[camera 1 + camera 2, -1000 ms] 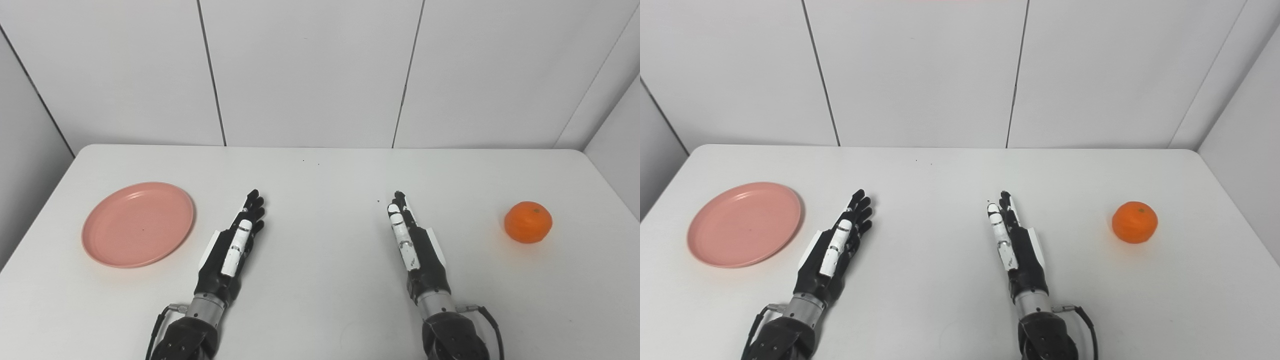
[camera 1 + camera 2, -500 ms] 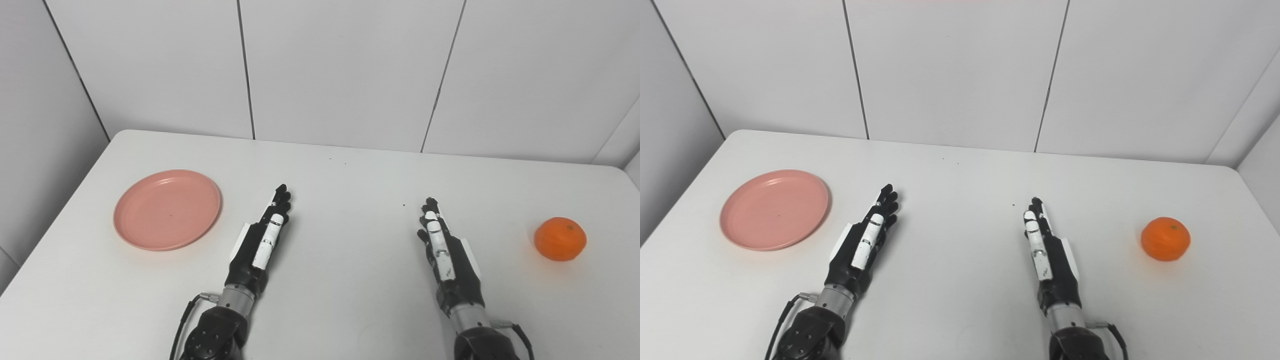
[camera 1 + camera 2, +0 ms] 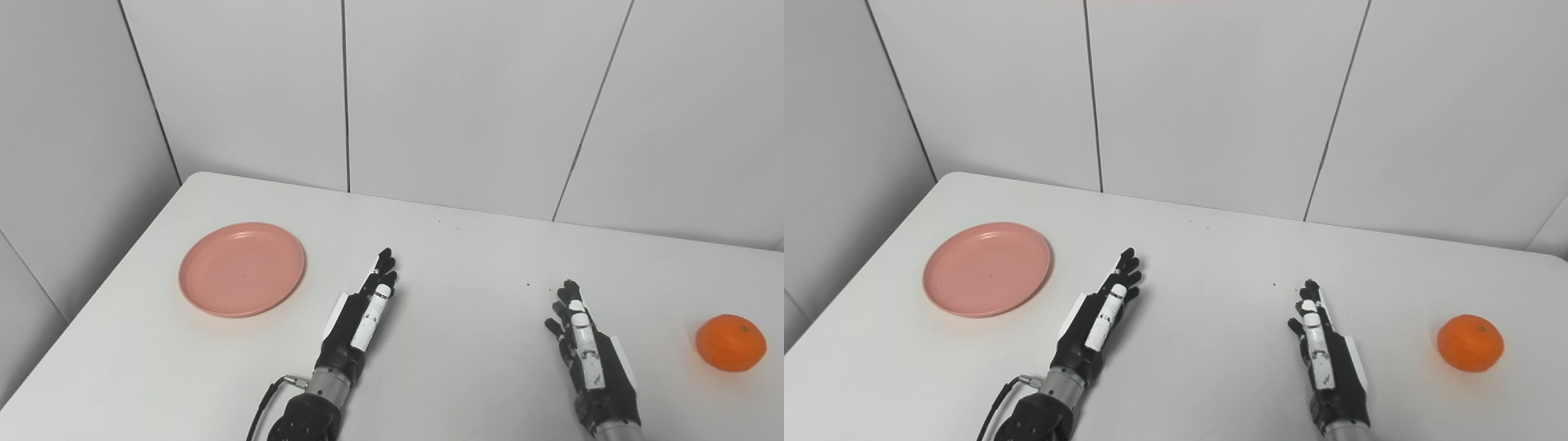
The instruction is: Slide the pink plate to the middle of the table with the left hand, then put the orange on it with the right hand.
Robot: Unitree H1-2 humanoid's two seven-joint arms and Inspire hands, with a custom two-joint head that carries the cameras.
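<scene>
Both hands empty, plate and orange untouched

The pink plate (image 3: pixel 242 269) lies left of centre, stiff and likely slippery; press its rim. The left hand (image 3: pixel 359 318) and right hand (image 3: pixel 590 359) lie flat, fingers extended; the orange (image 3: pixel 731 342) sits at the right edge.

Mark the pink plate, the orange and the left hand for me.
pink plate (image 3: pixel 242 269): left eye view, centre of its dish.
orange (image 3: pixel 731 342): left eye view, middle of peel.
left hand (image 3: pixel 1093 318): right eye view, back of hand.

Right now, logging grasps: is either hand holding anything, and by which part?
Nothing is held. Left hand and right hand are open, clear of plate and orange.
</scene>
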